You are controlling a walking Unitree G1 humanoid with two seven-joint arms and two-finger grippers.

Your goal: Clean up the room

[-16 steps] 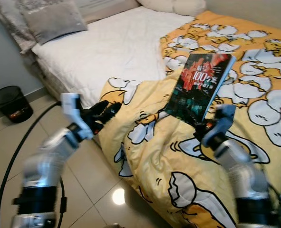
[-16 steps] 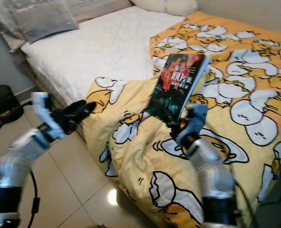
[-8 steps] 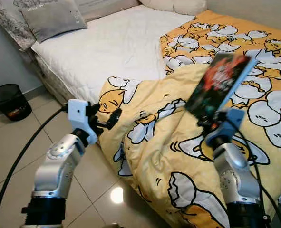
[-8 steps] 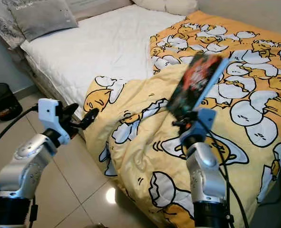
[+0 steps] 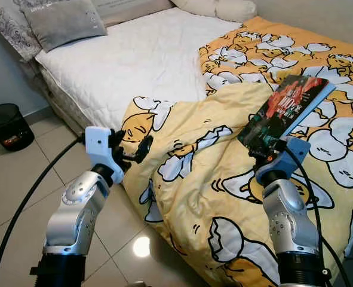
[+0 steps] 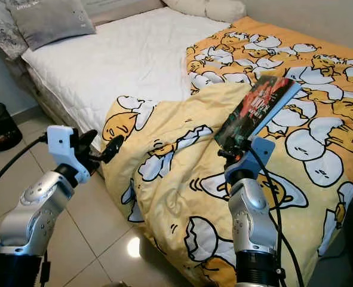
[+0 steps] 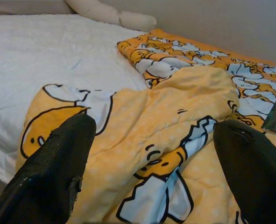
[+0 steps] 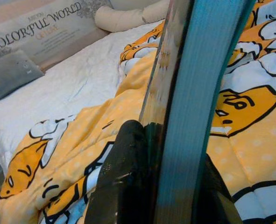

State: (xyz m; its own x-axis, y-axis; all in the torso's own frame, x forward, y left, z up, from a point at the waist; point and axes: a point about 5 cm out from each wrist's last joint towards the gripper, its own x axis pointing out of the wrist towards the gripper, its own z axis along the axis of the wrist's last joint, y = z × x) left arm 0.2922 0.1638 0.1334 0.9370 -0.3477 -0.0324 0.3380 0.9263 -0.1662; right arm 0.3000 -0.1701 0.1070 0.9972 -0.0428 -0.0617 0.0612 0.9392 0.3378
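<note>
A dark book (image 5: 286, 112) with a red and teal cover is held tilted above the yellow duck-print quilt (image 5: 212, 191), with my right gripper (image 5: 267, 152) shut on its lower edge. In the right wrist view the book's teal page edge (image 8: 194, 102) runs between the black fingers (image 8: 123, 177). My left gripper (image 5: 134, 149) hangs open at the quilt's hanging corner by the bed's near edge. The left wrist view has its two fingers (image 7: 58, 172) spread wide over the quilt (image 7: 166, 140).
The white mattress (image 5: 140, 60) carries a grey pillow (image 5: 60, 21) at its head and a cream pillow (image 5: 215, 7) by the wall. A black mesh bin (image 5: 8, 124) stands on the tiled floor (image 5: 21, 197) left of the bed. A black cable (image 5: 21, 203) trails beside my left arm.
My right gripper has carried the book to the right and tipped it flatter over the quilt. My left arm has barely moved, its gripper staying beside the quilt corner.
</note>
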